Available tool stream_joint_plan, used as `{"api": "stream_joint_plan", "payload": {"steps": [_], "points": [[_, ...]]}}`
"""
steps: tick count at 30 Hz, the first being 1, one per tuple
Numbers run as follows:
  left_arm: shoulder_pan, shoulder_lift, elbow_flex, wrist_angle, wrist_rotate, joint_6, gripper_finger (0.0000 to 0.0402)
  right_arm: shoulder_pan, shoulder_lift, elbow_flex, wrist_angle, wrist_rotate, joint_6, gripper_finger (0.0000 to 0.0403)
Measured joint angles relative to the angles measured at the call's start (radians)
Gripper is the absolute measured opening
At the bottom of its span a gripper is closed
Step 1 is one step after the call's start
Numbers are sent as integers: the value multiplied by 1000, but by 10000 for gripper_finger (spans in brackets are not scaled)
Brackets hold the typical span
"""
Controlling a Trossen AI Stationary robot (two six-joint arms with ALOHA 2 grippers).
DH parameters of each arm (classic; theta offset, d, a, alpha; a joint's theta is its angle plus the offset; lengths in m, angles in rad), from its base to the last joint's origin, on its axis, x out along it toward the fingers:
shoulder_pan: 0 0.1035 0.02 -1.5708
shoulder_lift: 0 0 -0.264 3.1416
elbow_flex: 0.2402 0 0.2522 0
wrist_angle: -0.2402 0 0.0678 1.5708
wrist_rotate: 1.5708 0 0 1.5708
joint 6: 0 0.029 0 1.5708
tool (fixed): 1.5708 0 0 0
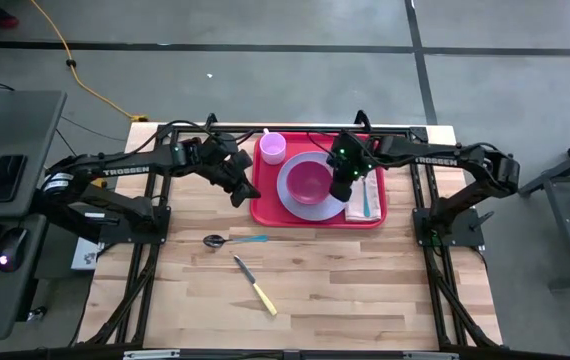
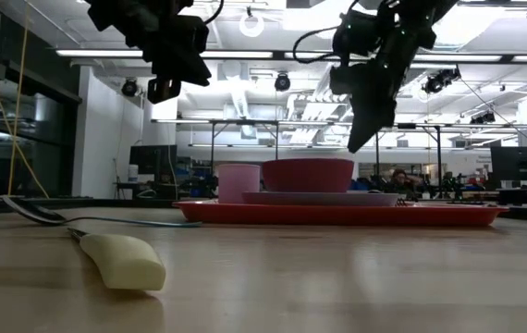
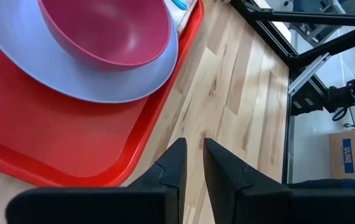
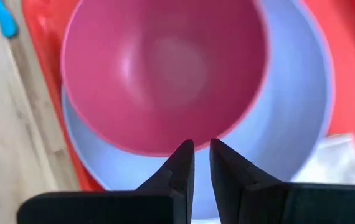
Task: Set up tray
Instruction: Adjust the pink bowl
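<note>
The red tray point(image 1: 270, 205) lies flat at the table's far middle. On it a lavender plate point(image 1: 290, 190) carries a magenta bowl point(image 1: 310, 182). A pink cup point(image 1: 272, 147) stands at the tray's far left corner. A white napkin point(image 1: 356, 208) with a blue-handled utensil point(image 1: 367, 197) lies on the tray's right side. My left gripper point(image 1: 240, 195) hangs above the tray's left edge, well above the table point(image 2: 160, 91), slightly open with nothing in it point(image 3: 194, 146). My right gripper point(image 1: 342, 190) points steeply down over the bowl's right rim point(image 4: 202, 144), shut and clear of it point(image 2: 354, 146).
A spoon with a blue handle point(image 1: 227, 240) and a knife with a pale yellow handle point(image 1: 255, 285) lie on the bare wood near of the tray. Black frame rails run along the table's sides. A desk with a mouse point(image 1: 10, 245) stands to the left.
</note>
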Motion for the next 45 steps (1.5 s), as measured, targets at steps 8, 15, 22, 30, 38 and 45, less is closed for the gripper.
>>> {"api": "stream_joint_plan", "payload": {"steps": [8, 15, 22, 30, 38, 45], "points": [[0, 0, 0, 0, 0, 1, 85, -2, 0, 85, -2, 2, -55, 30], [0, 0, 0, 1, -1, 7, 85, 3, 52, 84, -12, -40, -56, 30], [0, 0, 0, 1, -2, 7, 85, 4, 131, 84, -6, -50, -83, 30], [0, 0, 0, 1, -3, 7, 85, 0, 136, 84, -29, -33, -105, 30], [0, -1, 0, 1, -6, 7, 85, -4, 136, 84, -52, -3, -113, 30], [0, -1, 0, 1, -6, 7, 85, -4, 136, 84, -77, 14, -121, 30]]}}
